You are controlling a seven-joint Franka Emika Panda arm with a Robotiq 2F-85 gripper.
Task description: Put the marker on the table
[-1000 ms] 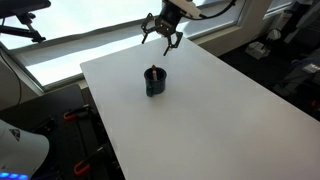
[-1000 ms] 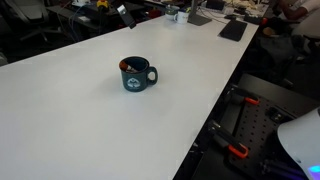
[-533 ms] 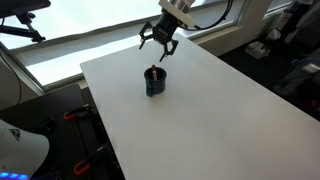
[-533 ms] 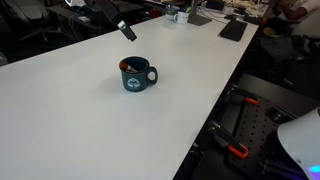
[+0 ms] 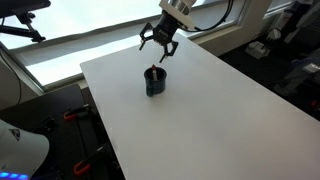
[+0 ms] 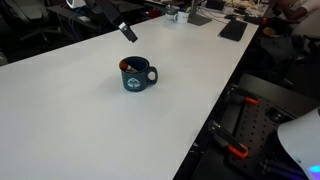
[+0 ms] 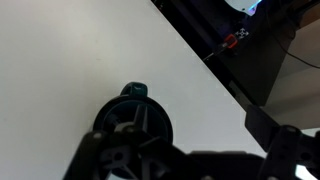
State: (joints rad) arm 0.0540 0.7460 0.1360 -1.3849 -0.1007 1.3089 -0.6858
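pincer wide open over mug, marker inside it
jaws spread, gripping nothing, hanging above the dark mug near middle of white counter. marker's reddish end shows at mug rim; not yet on counter.

White table (one dark mug)
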